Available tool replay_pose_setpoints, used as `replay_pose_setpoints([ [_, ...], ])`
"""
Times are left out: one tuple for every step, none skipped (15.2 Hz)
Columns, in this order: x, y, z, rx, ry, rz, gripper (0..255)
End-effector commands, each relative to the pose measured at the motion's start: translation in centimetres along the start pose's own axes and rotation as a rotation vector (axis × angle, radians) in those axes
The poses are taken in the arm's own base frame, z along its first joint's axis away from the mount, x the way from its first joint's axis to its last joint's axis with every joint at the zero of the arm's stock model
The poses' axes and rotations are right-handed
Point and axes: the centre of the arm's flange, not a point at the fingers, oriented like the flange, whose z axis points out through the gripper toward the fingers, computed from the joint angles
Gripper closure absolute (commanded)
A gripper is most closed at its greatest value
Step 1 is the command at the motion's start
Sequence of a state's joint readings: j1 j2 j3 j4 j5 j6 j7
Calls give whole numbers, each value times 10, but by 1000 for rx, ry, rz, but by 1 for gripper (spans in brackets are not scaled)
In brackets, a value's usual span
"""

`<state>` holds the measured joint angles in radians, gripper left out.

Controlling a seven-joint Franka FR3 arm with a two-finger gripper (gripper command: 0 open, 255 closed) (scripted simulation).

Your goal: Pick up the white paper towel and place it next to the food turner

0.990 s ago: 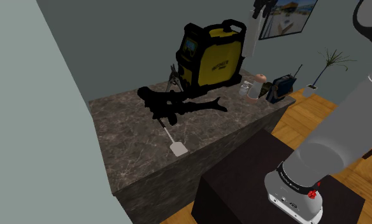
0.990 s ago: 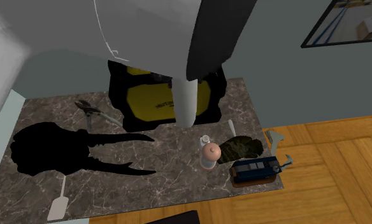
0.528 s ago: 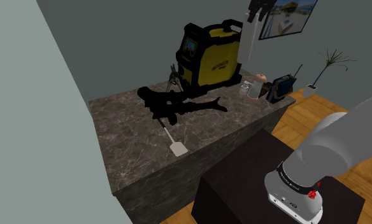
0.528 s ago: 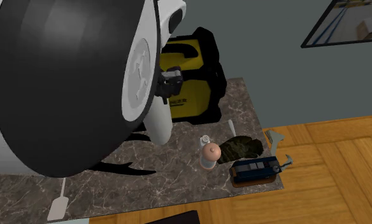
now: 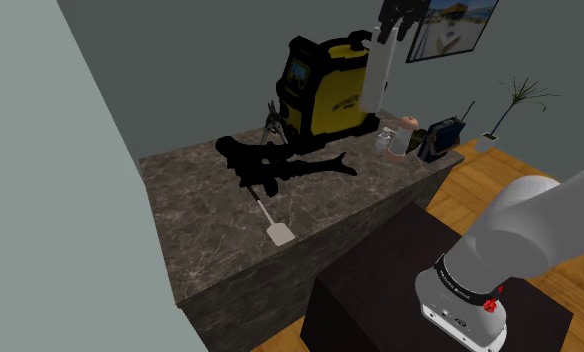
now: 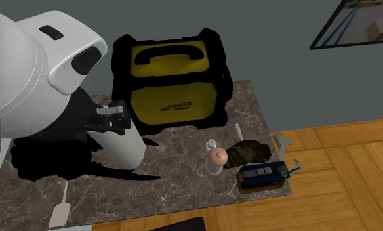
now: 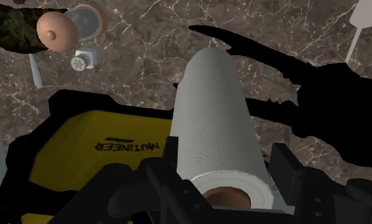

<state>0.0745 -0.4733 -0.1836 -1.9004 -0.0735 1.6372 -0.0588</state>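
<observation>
Marble worktop [image 5: 200, 200] has open surface around one food turner [image 5: 270, 217] near its front edge. One paper towel [image 5: 376, 75] hangs gripped in the claw [image 5: 390, 30], high at the turner's one o'clock in the shoulder view.

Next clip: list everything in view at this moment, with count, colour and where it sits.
Paper towel roll: one, white, clasped above the counter.
Case: one, yellow and black, against the wall.
Food turner: one, white, near the counter edge facing the stand.
Grinder: one, tan-topped, beside the shaker.
Shaker: one, white, on the counter.
Device: one, blue, counter corner.
Counter: one, dark marbled.
Picture: one, framed, on the wall.
Gripper: one, black, shut on the roll.
Arm: one, white.
</observation>
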Motion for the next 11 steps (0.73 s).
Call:
replay_pose_setpoints([
  [-8,-23,-2,0,0,2,255],
  [-13,-35,-3,0,0,2,255],
  [-18,-47,-4,0,0,2,255],
  [-24,-59,-5,0,0,2,255],
  [-29,-71,-7,0,0,2,255],
  [-34,-83,-8,0,0,2,255],
  [-39,-95,-9,0,0,2,255],
  [-44,-107,-10,0,0,2,255],
  [-49,-119,-11,0,0,2,255],
  [-55,-132,-12,0,0,2,255],
  [-60,-144,-13,0,0,2,255],
])
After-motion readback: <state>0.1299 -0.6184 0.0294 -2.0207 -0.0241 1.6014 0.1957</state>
